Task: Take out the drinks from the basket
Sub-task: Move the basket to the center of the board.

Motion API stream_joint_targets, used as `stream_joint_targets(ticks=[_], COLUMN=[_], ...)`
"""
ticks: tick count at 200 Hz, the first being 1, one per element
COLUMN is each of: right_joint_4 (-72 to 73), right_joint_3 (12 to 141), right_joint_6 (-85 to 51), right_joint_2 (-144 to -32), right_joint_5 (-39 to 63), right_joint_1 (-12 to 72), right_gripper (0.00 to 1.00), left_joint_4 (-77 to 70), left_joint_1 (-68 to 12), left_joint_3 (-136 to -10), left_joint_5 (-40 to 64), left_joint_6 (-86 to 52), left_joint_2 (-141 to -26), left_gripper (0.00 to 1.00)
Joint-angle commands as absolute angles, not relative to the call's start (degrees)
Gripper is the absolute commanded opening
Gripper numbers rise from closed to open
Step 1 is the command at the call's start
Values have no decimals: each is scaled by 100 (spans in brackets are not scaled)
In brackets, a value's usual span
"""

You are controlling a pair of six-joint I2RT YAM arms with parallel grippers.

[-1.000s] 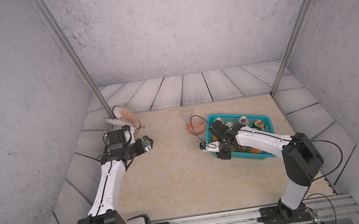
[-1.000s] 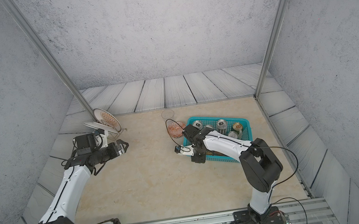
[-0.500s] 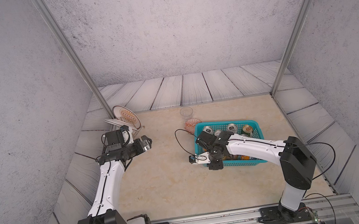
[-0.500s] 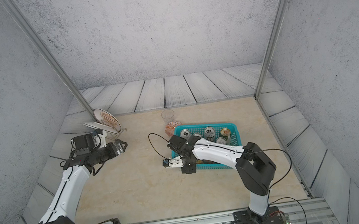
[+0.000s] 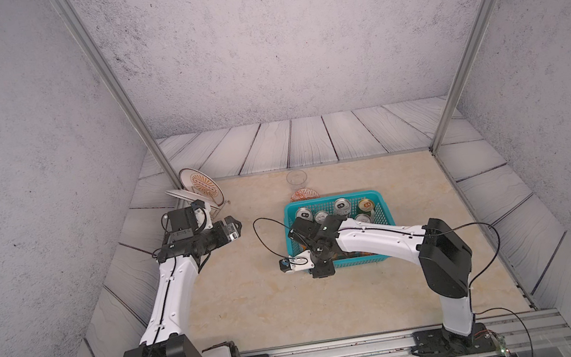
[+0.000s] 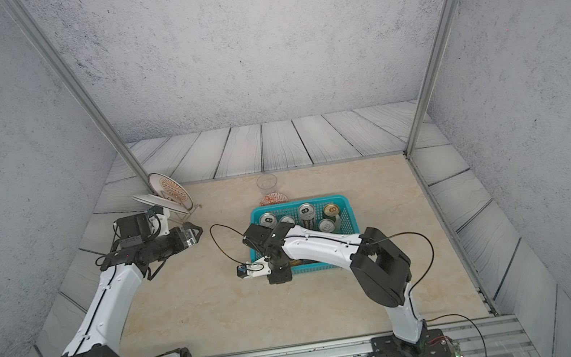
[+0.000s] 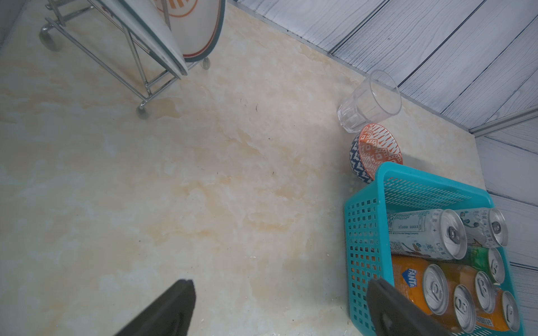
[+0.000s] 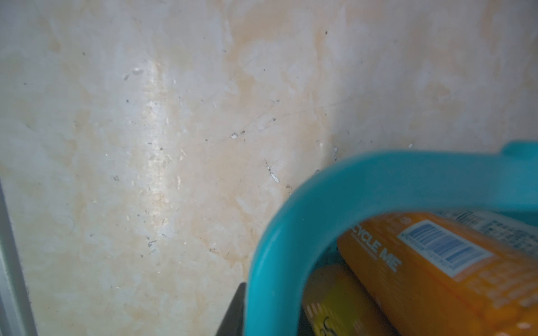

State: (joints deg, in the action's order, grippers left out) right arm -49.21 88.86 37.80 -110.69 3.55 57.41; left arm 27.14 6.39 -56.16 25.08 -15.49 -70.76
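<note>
Right arm [image 5: 371,235] covers orange cans [image 7: 413,279]; basket [image 8: 378,180] rim blurred.

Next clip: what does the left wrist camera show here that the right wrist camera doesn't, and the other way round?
Only the left wrist view shows the dish rack with plates, the clear glass cup, the patterned bowl, the silver-white cans and the open left gripper. Only the right wrist view shows a close-up of an orange can on its barcode side, under the basket rim. Both show the basket, orange cans and the marble table.
</note>
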Motion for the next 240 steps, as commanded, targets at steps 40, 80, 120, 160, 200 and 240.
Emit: stream_joint_targets(ticks=[40,80,120,160,200,240], right_joint_4=[-4307,-4329,-4498,-4460,-4421,-4410], right_joint_3=[9483,9444,9390,8919,8240,7388], right_joint_6=[4290,4237,4068,3622,2757,1500], right_joint_2=[-11405,-11324,-10915,-9902,-8642,-7415], right_joint_5=[1094,1081,979,723,-41,-277], right_joint_1=[5892,5893,5897,5891,5817,5021], right_gripper=[22,29,50,60,71,77], left_joint_4=[2689,2700,2675,2421,2139,2249], left_joint_1=[714,729,721,722,603,-161], left_joint_3=[-5561,-5561,-5557,-5459,-5345,-5487], left_joint_5=[2496,2494,2550,2808,3025,2610], left_joint_6=[-1520,-1505,-1490,-1432,-1443,-1309], left_joint_2=[-7059,-7062,-7024,-6863,-6644,-6590], left_gripper=[99,99,99,99,99,99])
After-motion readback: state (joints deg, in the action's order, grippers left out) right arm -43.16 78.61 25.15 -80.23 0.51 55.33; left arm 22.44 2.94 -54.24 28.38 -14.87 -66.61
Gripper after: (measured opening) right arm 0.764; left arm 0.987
